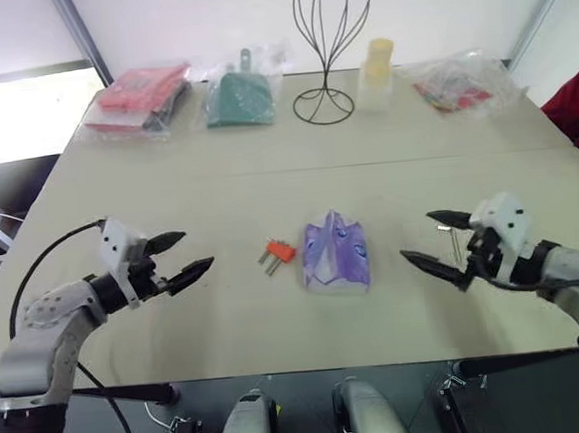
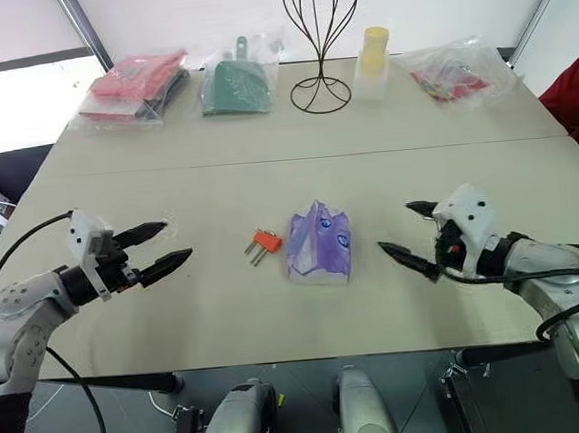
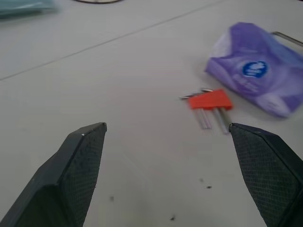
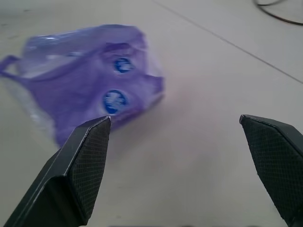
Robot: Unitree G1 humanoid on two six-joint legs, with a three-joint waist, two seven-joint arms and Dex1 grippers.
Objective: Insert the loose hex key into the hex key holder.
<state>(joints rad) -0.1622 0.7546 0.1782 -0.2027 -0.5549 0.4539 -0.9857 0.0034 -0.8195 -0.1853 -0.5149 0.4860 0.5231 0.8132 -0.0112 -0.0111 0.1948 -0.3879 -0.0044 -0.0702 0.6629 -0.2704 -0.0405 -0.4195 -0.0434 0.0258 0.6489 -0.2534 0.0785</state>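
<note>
Grippers: left gripper wide; right gripper wide | purple packet logo unreadable

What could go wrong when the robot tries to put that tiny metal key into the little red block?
1. The thin silver loose hex key lies flat on the beige table beside the open right gripper; the broad fingers may push it rather than pinch it.
2. The soft purple plastic packet lies between the key and the small red hex key holder, so an arm crossing could knock it into the holder.
</note>
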